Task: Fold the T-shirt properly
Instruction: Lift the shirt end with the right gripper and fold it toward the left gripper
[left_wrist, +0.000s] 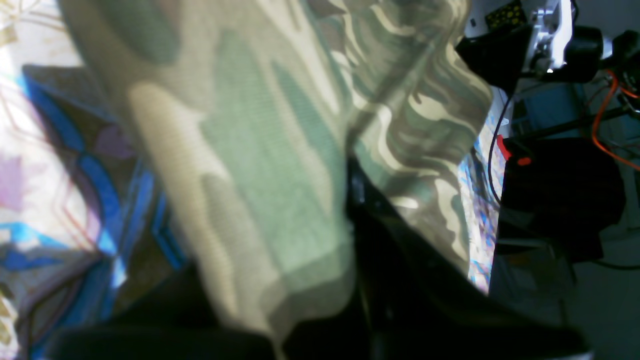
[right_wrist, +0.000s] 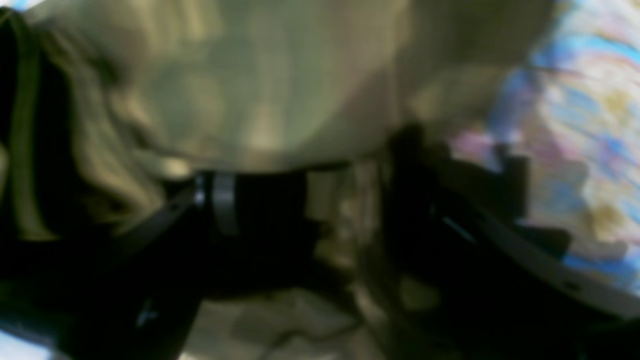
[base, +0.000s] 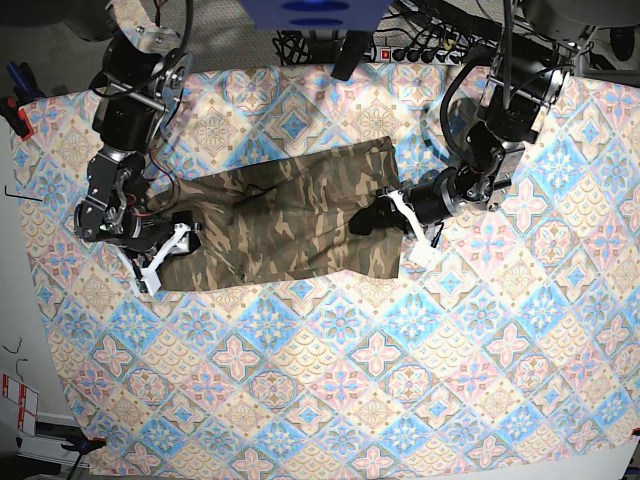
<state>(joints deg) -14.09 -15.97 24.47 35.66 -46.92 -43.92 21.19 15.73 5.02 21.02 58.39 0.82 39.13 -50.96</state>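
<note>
The camouflage T-shirt (base: 290, 215) lies spread, somewhat bunched, across the middle of the tile-patterned tablecloth (base: 350, 380). My left gripper (base: 378, 218) is at the shirt's right edge, and its black fingers close over the cloth. In the left wrist view the shirt (left_wrist: 260, 150) drapes over the gripper (left_wrist: 352, 200), hem hanging down. My right gripper (base: 175, 240) is at the shirt's left edge. The right wrist view is blurred. It shows camouflage cloth (right_wrist: 280, 90) between the open dark fingers (right_wrist: 260, 210) of the gripper (right_wrist: 350, 225).
A power strip and cables (base: 430, 50) lie beyond the table's left edge. A red clamp (base: 10, 105) sits at the left edge. Beyond the table edge, the left wrist view shows black equipment with orange wires (left_wrist: 560, 190). Bare tablecloth fills the whole near half.
</note>
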